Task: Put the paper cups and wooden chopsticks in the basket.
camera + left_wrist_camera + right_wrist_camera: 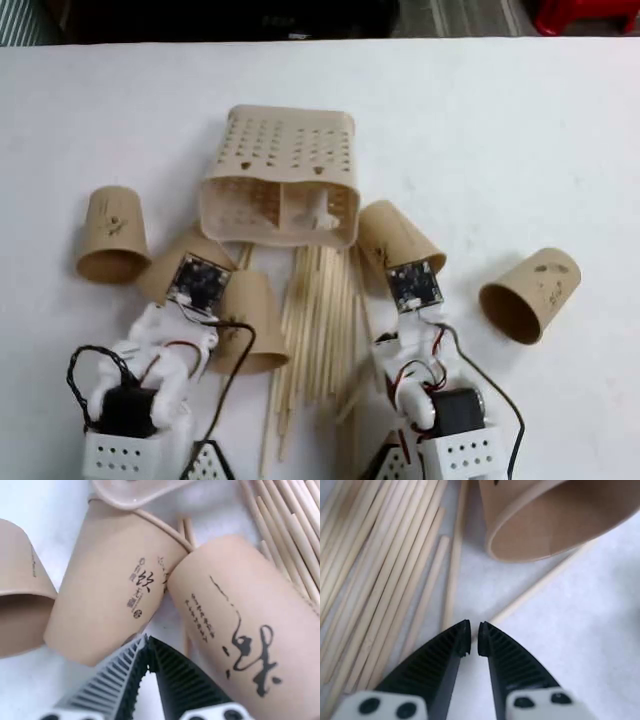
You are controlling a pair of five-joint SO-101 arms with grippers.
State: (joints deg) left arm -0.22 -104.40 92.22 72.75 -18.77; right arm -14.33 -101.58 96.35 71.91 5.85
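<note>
Three paper cups [255, 325] sit partly hidden under your arms. Your left gripper [148, 652] and right gripper [474, 639] are clenched empty. The chopsticks' [320, 310] far ends vanish at the basket [285, 165].

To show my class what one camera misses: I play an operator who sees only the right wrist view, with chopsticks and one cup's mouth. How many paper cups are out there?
Observer: Five tan paper cups lie on their sides on the white table.
Operator: Where should they go?
Observer: Into the beige perforated plastic basket, tipped on its side beyond the pale wooden chopsticks, mouth towards the arms, no cup inside.
Operator: And the left hand?
Observer: The left hand is shut and empty, over two touching cups.
</note>
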